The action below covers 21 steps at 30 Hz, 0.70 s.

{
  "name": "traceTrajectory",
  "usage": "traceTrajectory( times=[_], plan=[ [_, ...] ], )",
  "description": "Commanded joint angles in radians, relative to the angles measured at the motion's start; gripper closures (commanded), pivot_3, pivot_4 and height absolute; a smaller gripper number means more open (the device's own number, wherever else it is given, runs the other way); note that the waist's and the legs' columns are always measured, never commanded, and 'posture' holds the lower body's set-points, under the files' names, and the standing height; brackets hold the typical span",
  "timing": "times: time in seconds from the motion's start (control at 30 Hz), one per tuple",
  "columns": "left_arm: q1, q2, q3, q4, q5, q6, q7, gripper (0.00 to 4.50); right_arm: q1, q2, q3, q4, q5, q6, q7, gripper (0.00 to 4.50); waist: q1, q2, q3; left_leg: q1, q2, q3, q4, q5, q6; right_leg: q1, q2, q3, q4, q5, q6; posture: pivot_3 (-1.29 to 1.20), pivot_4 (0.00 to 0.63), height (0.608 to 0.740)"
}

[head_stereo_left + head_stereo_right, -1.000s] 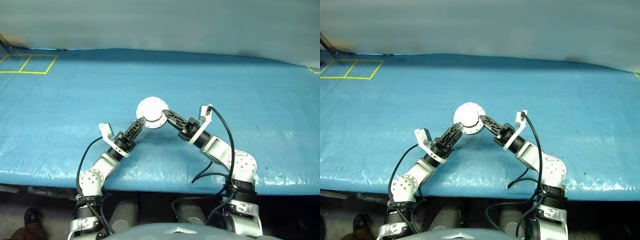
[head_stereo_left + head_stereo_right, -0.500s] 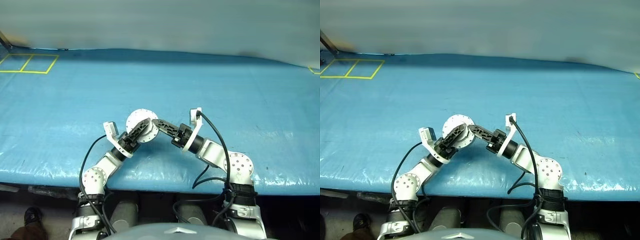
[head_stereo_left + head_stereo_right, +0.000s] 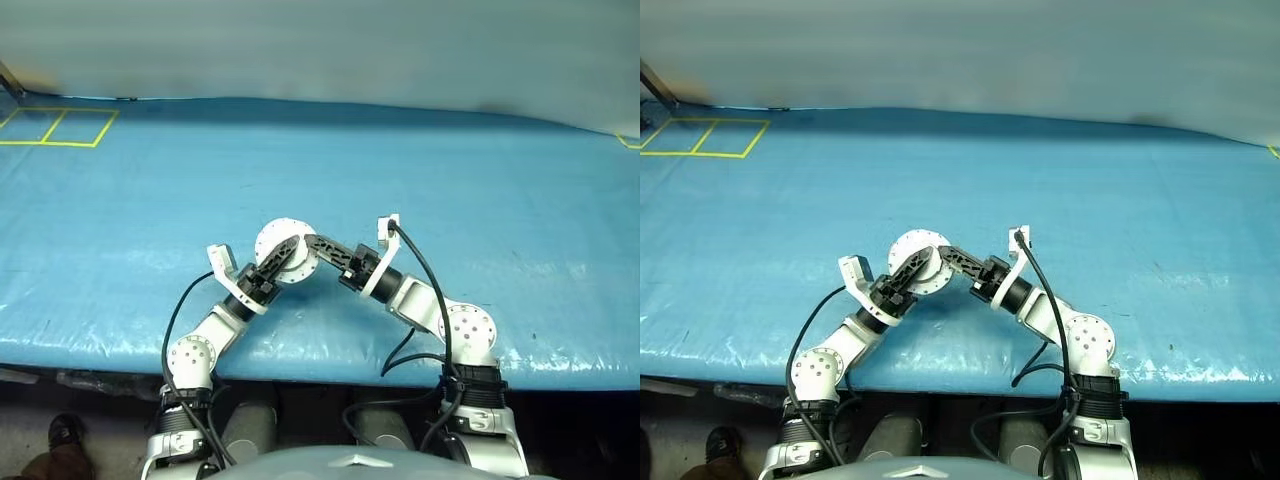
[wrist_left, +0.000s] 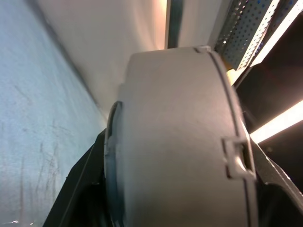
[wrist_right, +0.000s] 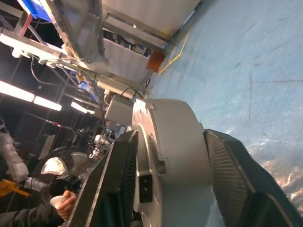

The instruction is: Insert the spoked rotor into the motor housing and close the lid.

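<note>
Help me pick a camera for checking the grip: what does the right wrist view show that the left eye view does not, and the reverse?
Only the right wrist view shows the assembly's side wall with its seam line and small notch, plus racks, ceiling lights and a person's hand behind. Only the left eye view shows both arms meeting over the blue table, the left gripper, and the yellow floor-style markings at the far corner. Both show the motor housing with the lid on it, held between the right gripper fingers.

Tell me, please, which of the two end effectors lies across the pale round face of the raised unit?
The left end effector: it overlaps the lid, its pale studded face, whereas the right end effector meets only its right edge.
</note>
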Motion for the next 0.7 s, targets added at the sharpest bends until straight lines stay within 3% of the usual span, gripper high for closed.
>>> traceTrajectory(
  times=[0.03, 0.23, 0.37, 0.47, 0.7],
  plan=[
    [-0.011, -0.011, 0.022, -0.014, 0.006, -0.041, 0.013, 1.96, -0.025, -0.004, 0.011, -0.053, -0.044, -0.065, 0.019, 1.28, -0.001, 0.000, 0.000, 0.000, 0.000, 0.000, 0.000, 0.000, 0.000, 0.000, 0.000, 0.000, 0.000, 0.000, 0.000, 0.00, 0.150, 0.740],
    [-0.062, -0.018, 0.111, 0.032, 0.046, -0.157, 0.097, 1.96, -0.016, -0.023, 0.048, -0.027, -0.231, -0.216, 0.017, 1.28, 0.000, 0.000, 0.000, 0.000, 0.000, 0.000, 0.001, 0.000, 0.000, 0.000, 0.000, 0.000, 0.000, 0.001, 0.000, 0.00, 0.150, 0.740],
    [-0.167, -0.019, 0.237, 0.115, 0.100, -0.347, 0.255, 1.96, 0.039, -0.136, 0.203, -0.057, -0.448, -0.396, 0.185, 1.28, 0.003, -0.001, 0.000, -0.001, 0.000, 0.000, 0.002, 0.000, 0.000, 0.000, 0.001, 0.000, 0.000, 0.002, 0.001, 0.00, 0.150, 0.740],
    [-0.244, 0.030, 0.287, 0.180, 0.157, -0.433, 0.321, 1.96, 0.069, -0.208, 0.305, -0.019, -0.613, -0.593, 0.303, 1.28, -0.002, -0.003, 0.001, -0.001, 0.000, 0.000, 0.003, 0.000, 0.000, 0.000, 0.001, 0.000, 0.000, 0.004, 0.005, 0.00, 0.150, 0.740],
    [-0.403, 0.175, 0.365, 0.374, 0.254, -0.547, 0.421, 1.96, 0.067, -0.220, 0.313, 0.073, -0.694, -0.687, 0.366, 1.28, 0.005, -0.009, 0.005, -0.001, 0.000, -0.001, 0.004, 0.000, 0.000, 0.001, 0.001, 0.000, 0.000, 0.006, 0.008, 0.00, 0.150, 0.740]
  ],
)
